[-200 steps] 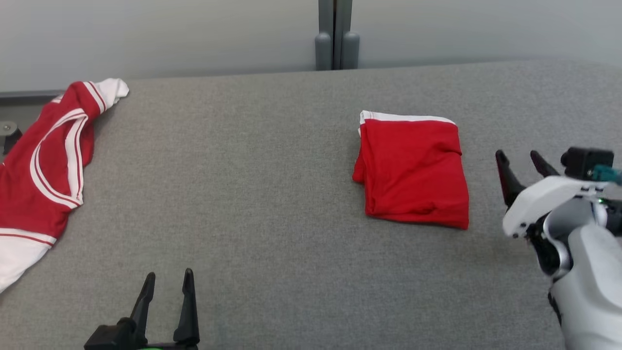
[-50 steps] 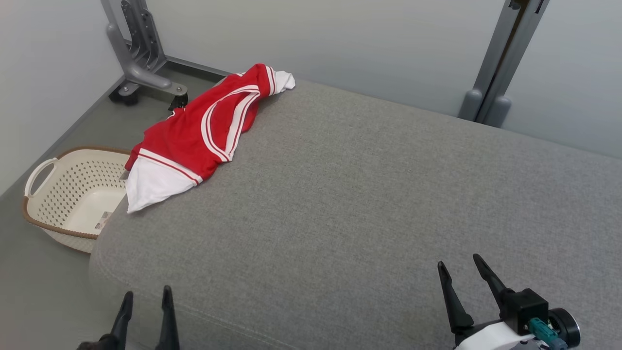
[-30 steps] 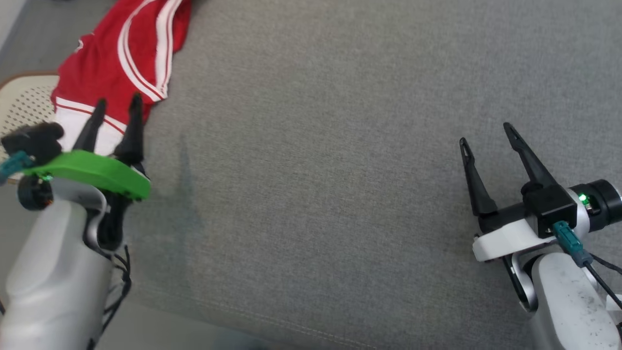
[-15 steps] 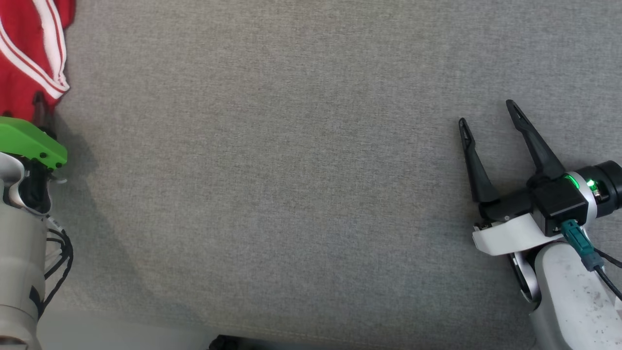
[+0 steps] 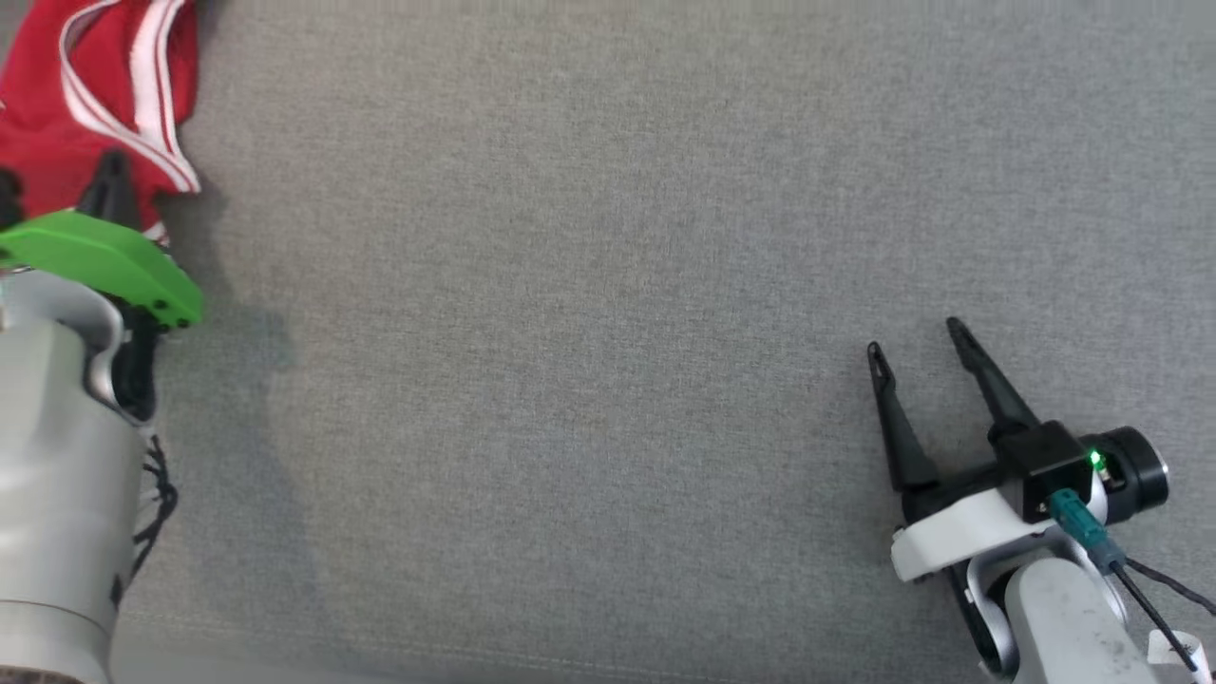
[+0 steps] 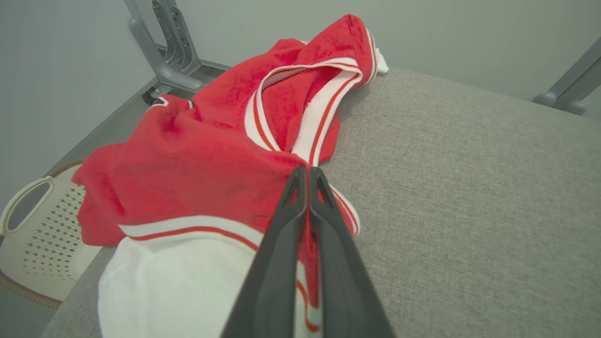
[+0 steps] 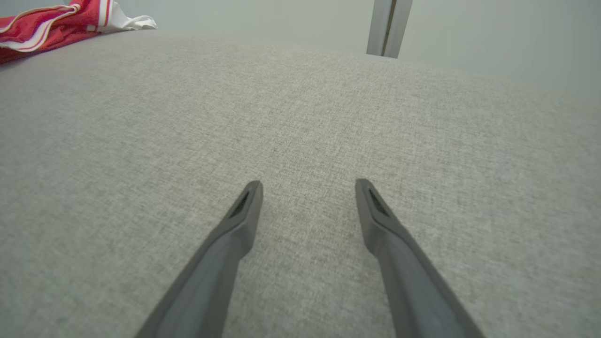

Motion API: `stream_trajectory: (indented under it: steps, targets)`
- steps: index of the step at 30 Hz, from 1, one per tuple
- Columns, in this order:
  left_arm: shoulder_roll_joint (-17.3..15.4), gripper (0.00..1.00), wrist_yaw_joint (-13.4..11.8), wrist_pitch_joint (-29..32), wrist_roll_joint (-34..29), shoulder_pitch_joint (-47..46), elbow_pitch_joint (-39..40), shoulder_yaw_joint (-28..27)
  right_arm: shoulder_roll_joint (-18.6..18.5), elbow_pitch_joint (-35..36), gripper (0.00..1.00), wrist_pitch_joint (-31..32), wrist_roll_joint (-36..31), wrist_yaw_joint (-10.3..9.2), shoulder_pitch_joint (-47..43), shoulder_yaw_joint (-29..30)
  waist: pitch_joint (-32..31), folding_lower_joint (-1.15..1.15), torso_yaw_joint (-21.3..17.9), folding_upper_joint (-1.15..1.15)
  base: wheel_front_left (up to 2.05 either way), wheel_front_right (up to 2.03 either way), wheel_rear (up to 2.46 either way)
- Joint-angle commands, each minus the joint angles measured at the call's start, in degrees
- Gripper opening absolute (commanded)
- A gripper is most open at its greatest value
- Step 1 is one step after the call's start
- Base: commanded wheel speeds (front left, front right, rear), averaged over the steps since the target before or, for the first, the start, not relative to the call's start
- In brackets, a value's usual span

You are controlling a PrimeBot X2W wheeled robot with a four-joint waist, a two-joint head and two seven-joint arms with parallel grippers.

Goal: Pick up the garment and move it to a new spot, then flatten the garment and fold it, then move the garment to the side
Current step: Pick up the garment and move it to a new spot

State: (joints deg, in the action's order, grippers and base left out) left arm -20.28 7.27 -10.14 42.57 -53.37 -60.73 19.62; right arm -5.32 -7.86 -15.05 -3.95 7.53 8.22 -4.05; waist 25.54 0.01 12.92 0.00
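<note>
A red garment (image 5: 47,142) with white bands lies crumpled at the far left corner of the grey padded surface (image 5: 608,285). In the left wrist view the garment (image 6: 197,164) hangs partly over the left edge. My left gripper (image 6: 308,172) is shut, its tips pinching a red fold just below the white-striped neckline. In the head view the left gripper (image 5: 109,176) pokes into the cloth from under its green cover. My right gripper (image 5: 912,339) hovers open over bare fabric at the lower right, nothing between its fingers. From the right gripper (image 7: 308,184) the garment (image 7: 47,28) lies far off.
A cream perforated basket (image 6: 28,230) stands on the floor beside the surface's left edge. A grey metal frame (image 6: 164,51) sits behind the garment by the wall. A grey post (image 7: 387,28) rises beyond the far edge.
My left gripper has closed on the garment's fold. The head camera has shifted, so the garment and both arms sit differently in view. The right gripper stays open.
</note>
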Motion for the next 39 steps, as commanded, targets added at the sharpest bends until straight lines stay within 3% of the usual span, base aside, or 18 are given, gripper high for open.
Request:
stream_trajectory:
  steps: [1,10,17,22,29,32,33,34,39]
  targets:
    - [1.16,0.00,0.24,0.39,-0.11,2.22,2.86,1.62,0.52,-0.36,1.00,-0.12,0.76,-0.09,-1.28,-0.41,-7.56,-0.01,-0.16,0.00,0.00,0.00,0.00]
    - [2.74,0.00,-0.04,9.58,2.06,12.21,30.85,10.49,2.12,-1.04,1.00,-0.16,3.72,-0.09,-3.63,-2.54,-15.54,-0.01,-5.69,0.00,0.00,0.00,0.00]
    - [5.13,0.00,-5.31,18.80,1.22,17.14,50.33,16.28,2.40,-0.73,1.00,-0.16,5.89,-0.09,-3.63,-2.64,-16.53,-0.01,-13.42,0.00,0.00,0.00,0.00]
    - [7.92,0.00,-7.11,23.77,-0.18,16.36,55.31,20.97,2.40,-0.54,1.00,-0.16,8.10,-0.09,-3.40,-2.93,-16.03,-0.01,-20.22,0.00,0.00,0.00,0.00]
    - [12.80,0.00,-5.85,29.09,0.07,14.67,56.99,27.54,2.42,-0.67,1.00,-0.16,10.01,-0.09,-4.22,-2.81,-15.34,-0.01,-27.98,0.00,0.00,0.00,0.00]
    - [14.06,0.00,-6.71,29.62,-0.86,14.15,55.62,29.09,2.44,-0.75,1.00,-0.16,11.03,-0.09,-4.29,-3.35,-14.81,-0.01,-30.43,0.00,0.00,0.00,0.00]
    - [14.53,0.36,-6.55,29.26,-1.06,14.13,55.05,29.62,2.44,-0.78,1.00,-0.17,11.30,-0.09,-4.29,-3.46,-14.68,-0.01,-30.91,0.00,0.00,0.00,0.00]
    - [15.18,0.99,-6.17,28.73,-0.94,14.30,54.31,30.06,2.43,-0.77,1.00,-0.17,11.54,-0.09,-4.37,-3.53,-14.54,-0.01,-31.35,0.00,0.00,0.00,0.00]
    - [16.64,1.00,-4.69,23.53,3.22,16.69,52.98,29.96,2.43,-0.64,1.00,-0.17,12.10,-0.09,-5.04,-3.09,-14.15,-0.01,-31.45,0.00,0.00,0.00,0.00]
